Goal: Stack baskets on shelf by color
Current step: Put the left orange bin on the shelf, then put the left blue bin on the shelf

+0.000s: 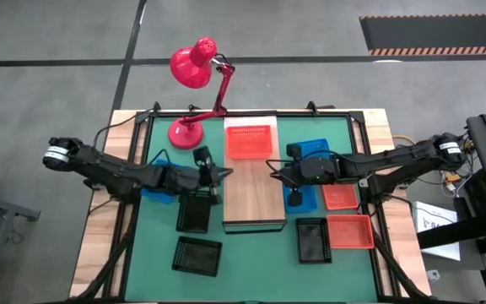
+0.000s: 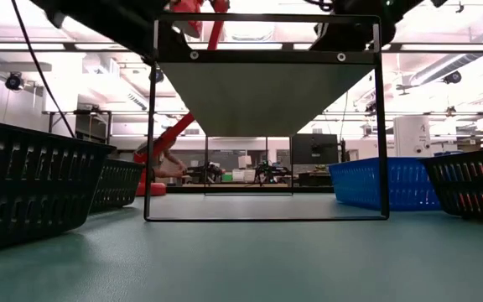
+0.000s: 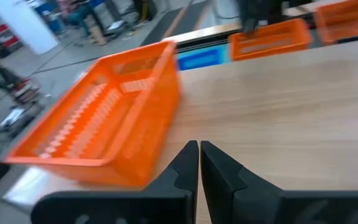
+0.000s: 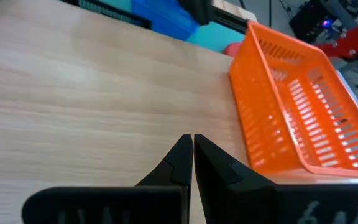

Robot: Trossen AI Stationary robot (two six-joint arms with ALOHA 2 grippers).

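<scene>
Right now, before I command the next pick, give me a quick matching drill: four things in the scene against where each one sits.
Things:
1. red-orange basket
2. red desk lamp
3. left end effector
4. right end effector

Places:
A. shut, at the shelf's right edge
B. on the shelf's far end
C. shut, at the shelf's left edge
D. base on the mat's far edge, left of the shelf

Pairs: 1-B, 2-D, 3-C, 4-A

No words, numbers or brand names are showing clearly enough to read in any view. A white paper (image 1: pixel 433 221) is lying at the right edge of the high view, but its marks are too small to read.
</scene>
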